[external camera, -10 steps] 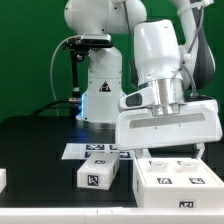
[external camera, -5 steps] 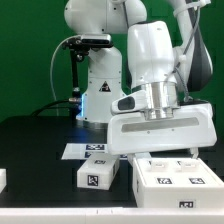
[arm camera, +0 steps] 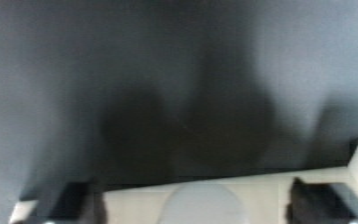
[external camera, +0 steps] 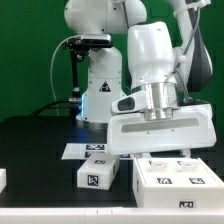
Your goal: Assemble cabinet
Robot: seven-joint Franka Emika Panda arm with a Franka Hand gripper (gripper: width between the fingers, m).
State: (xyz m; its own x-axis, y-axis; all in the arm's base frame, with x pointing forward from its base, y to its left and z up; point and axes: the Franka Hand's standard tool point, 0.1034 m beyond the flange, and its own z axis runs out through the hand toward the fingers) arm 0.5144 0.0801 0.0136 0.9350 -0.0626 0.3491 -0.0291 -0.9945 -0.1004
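Observation:
The cabinet [external camera: 165, 178] is a white box with black-and-white tags on top, low on the exterior view's right. My gripper [external camera: 163, 152] hangs tilted behind it, the cabinet hiding the fingertips. In the wrist view the gripper [arm camera: 194, 200] shows two dark fingers [arm camera: 66, 200] standing wide apart. A white cabinet surface [arm camera: 140, 205] with a rounded grey patch [arm camera: 202, 205] fills the gap from finger to finger. Whether the fingers touch it does not show.
A small white tagged block [external camera: 97, 176] lies just left of the cabinet in the exterior view. The marker board [external camera: 95, 150] lies behind it. Another white piece [external camera: 2, 178] shows at the left edge. The robot's base [external camera: 100, 95] stands behind on the black table.
The hand has come down and slightly toward the exterior view's left behind the cabinet since a second ago. It has hardly moved in the last half second.

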